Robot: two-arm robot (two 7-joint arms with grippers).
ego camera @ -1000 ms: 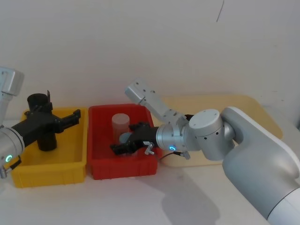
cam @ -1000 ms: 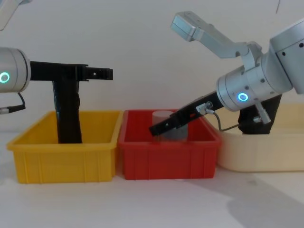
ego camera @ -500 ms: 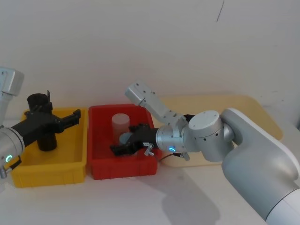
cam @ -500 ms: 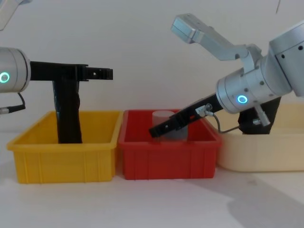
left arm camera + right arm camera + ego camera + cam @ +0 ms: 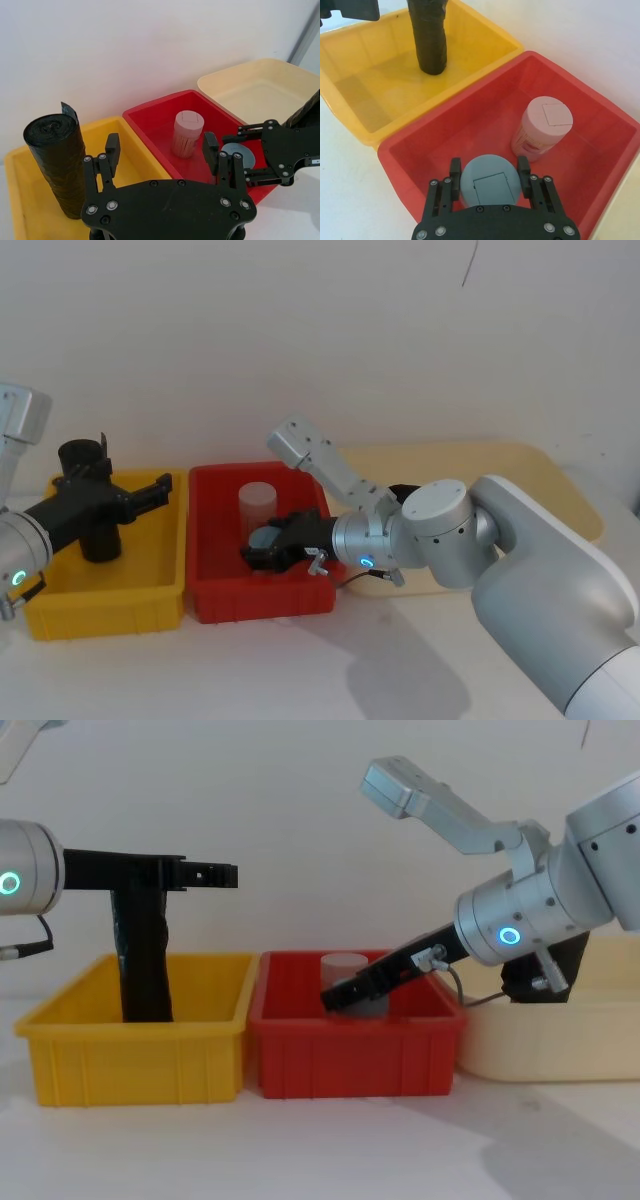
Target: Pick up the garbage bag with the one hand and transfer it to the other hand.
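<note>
The garbage bag [image 5: 88, 502] stands upright in the yellow bin [image 5: 150, 595], toward its rear left part; no label band can be made out on it from any view. The left gripper [image 5: 205, 875] hangs above that bin with its fingers apart and nothing between them, the roll rising just beside its body rather than in the jaws.

Next to the yellow bin, touching its side, sits the red bin [image 5: 410, 150], which holds a pale pink capped canister [image 5: 545, 127] and a grey-blue capped jar [image 5: 487, 182]. The right gripper [image 5: 489, 172] reaches down into the red bin with a finger on each side of the jar; whether they press it is hard to judge.

Beyond the red bin lies a cream tray [image 5: 260, 90], its far end cut off.
</note>
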